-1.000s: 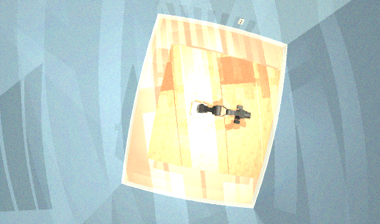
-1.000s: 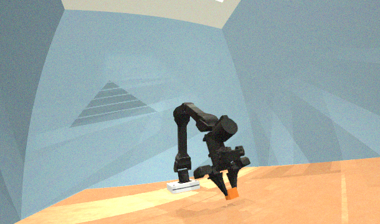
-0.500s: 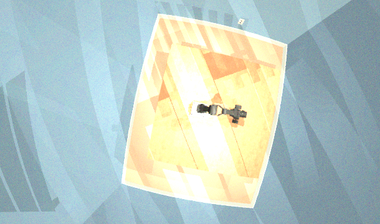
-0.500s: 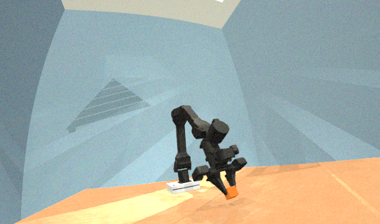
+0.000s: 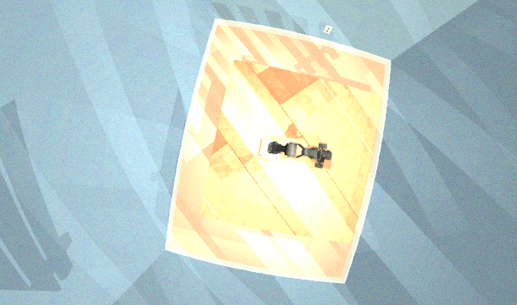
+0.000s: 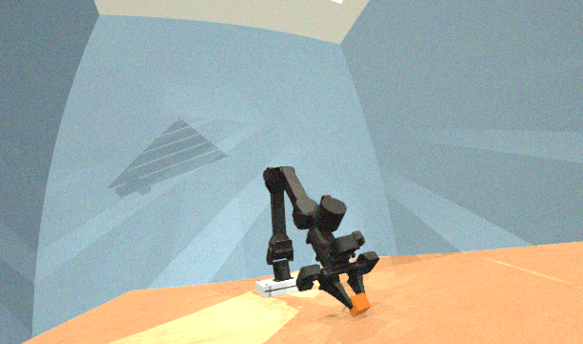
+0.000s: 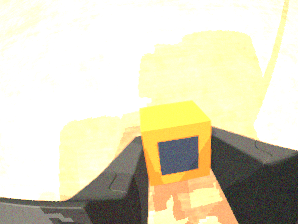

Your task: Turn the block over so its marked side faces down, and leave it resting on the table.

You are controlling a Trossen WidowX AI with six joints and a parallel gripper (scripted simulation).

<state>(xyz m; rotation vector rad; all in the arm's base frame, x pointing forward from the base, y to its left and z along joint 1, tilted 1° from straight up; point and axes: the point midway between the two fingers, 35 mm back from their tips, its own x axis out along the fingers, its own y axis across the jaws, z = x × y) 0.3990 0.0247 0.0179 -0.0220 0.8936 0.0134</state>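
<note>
The orange block is a small cube held between the two black fingertips. Its dark blue square mark faces back toward the wrist camera; it does not show in the exterior view. The block is tilted with the gripper. It appears just off the table, though whether its lowest corner touches cannot be told. My gripper is shut on the block and slants down toward the table. From above, in the top view, the arm hides part of the block.
The arm's white base stands on the table behind the gripper. The table's pale rim shows all round in the top view. Strong bands of light and shadow cross the table top.
</note>
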